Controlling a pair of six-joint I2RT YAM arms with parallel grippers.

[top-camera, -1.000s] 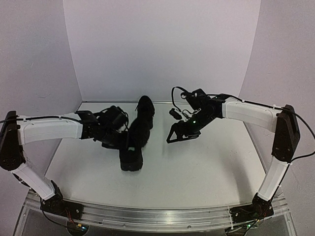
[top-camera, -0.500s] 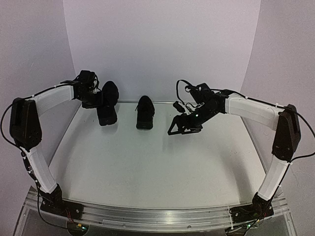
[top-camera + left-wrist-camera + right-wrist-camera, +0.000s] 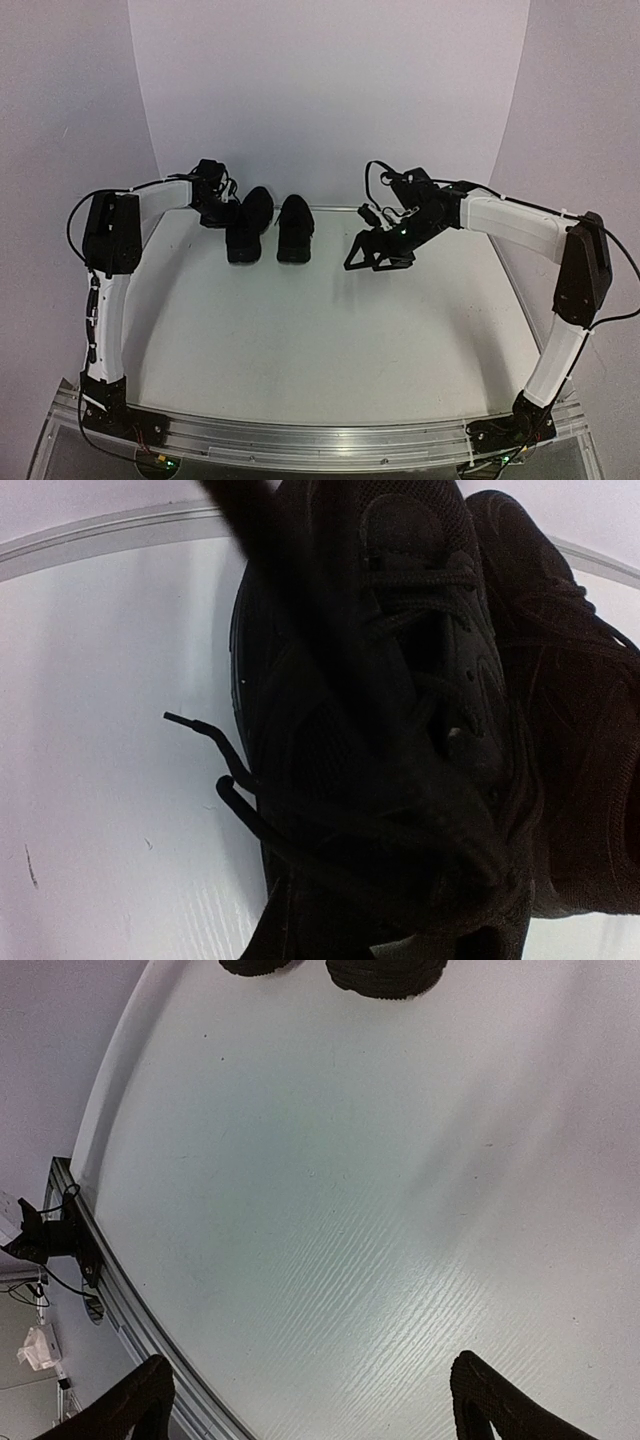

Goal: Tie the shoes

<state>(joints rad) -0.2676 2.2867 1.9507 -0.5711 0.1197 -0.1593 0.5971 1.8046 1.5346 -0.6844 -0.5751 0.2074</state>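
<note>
Two small all-black sneakers stand side by side at the back of the table, heels toward me: the left shoe [image 3: 247, 226] and the right shoe [image 3: 294, 229]. My left gripper [image 3: 220, 207] is at the left shoe's heel side and seems shut on it. In the left wrist view that shoe [image 3: 400, 680] fills the frame, my fingers lost in its dark. A loose lace end [image 3: 200, 728] lies on the table and the other shoe [image 3: 570, 700] is beside it. My right gripper [image 3: 375, 252] hangs open and empty, right of the shoes. Its fingertips [image 3: 150, 1400] are wide apart.
The white table [image 3: 330, 340] has a raised rim and curved white walls behind and at the sides. The shoes' heels show at the top of the right wrist view [image 3: 385, 975]. The metal front rail [image 3: 120, 1300] runs along the near edge.
My left arm carried the left shoe from mid-table up to the back left, then set it down beside the other shoe. The right gripper barely moved and stayed open.
</note>
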